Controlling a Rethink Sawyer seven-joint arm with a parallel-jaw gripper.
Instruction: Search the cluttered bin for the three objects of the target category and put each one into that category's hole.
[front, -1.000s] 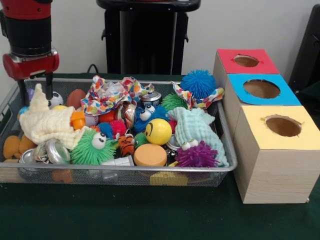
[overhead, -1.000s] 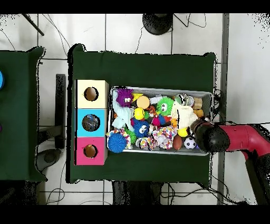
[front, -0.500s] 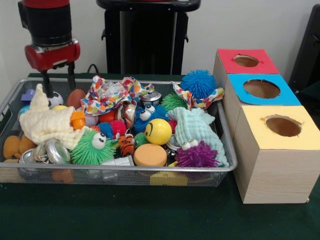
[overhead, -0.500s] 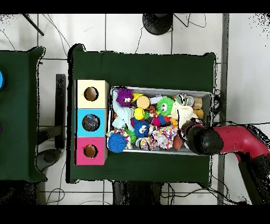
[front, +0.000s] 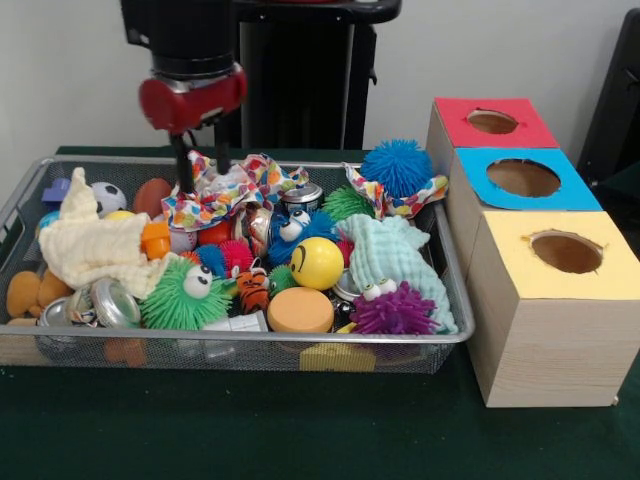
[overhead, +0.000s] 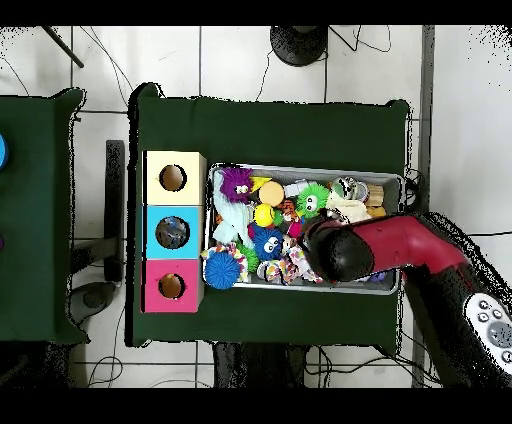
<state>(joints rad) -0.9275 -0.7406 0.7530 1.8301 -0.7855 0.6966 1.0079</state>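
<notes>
The gripper (front: 201, 170) hangs over the back of the wire bin (front: 250, 345), with its two thin black fingers (front: 184, 168) pointing down and wide open, holding nothing. The tips reach the top folds of the colourful dotted cloth (front: 235, 187), which lies bunched at the rear middle of the bin. In the overhead view the red arm (overhead: 400, 245) crosses the bin from the right and its dark wrist covers the bin's middle, so the fingers are hidden there.

The bin sits on the green table (front: 300, 430) and is packed full. A cream cloth (front: 92, 245) lies at the left, with a small soccer ball (front: 108, 197) and a brown ball (front: 152, 195) behind it. Near the front are a green fuzzy toy with eyes (front: 185, 295), a flat orange disc (front: 300, 310) and a purple spiky ball (front: 397, 310). A yellow smiley ball (front: 317, 263) rests in the middle, and a pale green cloth (front: 392, 255) lies just right of it. A blue spiky ball (front: 397, 166) sits at the back right corner.

Beside the bin stand three wooden boxes in a row, each with a round hole on top: a red box (front: 492, 122) farthest back, a blue box (front: 523, 178) in the middle and a yellow box (front: 560, 255) nearest. Which toys belong to the wanted group cannot be told.
</notes>
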